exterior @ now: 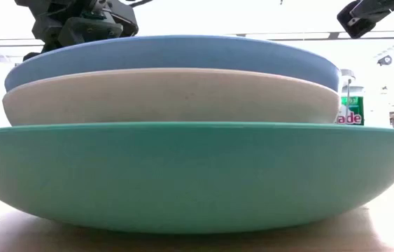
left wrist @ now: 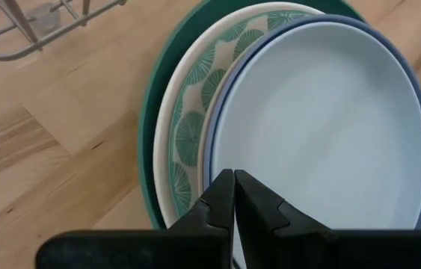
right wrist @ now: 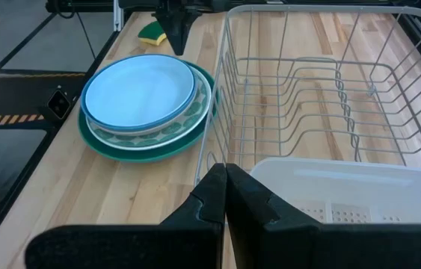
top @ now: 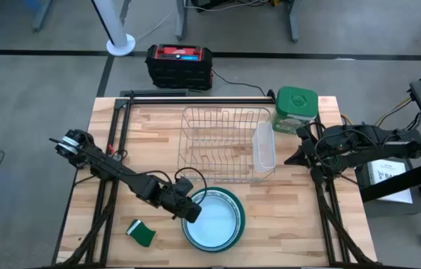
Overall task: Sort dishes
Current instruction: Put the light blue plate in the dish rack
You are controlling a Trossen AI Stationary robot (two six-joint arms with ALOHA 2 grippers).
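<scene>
— Three plates make one stack on the wooden table (top: 158, 149), near the front edge, just in front of the wire dish rack (top: 221, 142). From above I see only rings: the teal-rimmed plate (top: 237, 214) outside and the light blue plate (top: 215, 222) in the middle.

— And the white plate?

— From above it is nearly hidden. The low view shows it well: the teal-rimmed plate (exterior: 197, 175) at the bottom, the cream plate (exterior: 172, 98) on it, the light blue plate (exterior: 176, 56) on top. The left wrist view adds one thing more: the cream plate (left wrist: 188, 119) has a green leaf pattern on its rim.

— Where is the left gripper?

— The left gripper (top: 190, 209) is over the left edge of the stack. Its fingers (left wrist: 221, 198) are pressed together with nothing between them, and they point onto the rim of the light blue plate (left wrist: 322, 119). If they touch it, I cannot tell.

— The right one?

— The right gripper (top: 291, 159) waits at the right side of the rack, closed and empty. Its camera looks across the rack (right wrist: 322, 82) and a white plastic holder (right wrist: 337, 190) fixed on it.

— Smaller things?

— A green-lidded container (top: 296, 104) stands at the back right corner. A green sponge (top: 142, 233) lies left of the stack, apart from it.
</scene>
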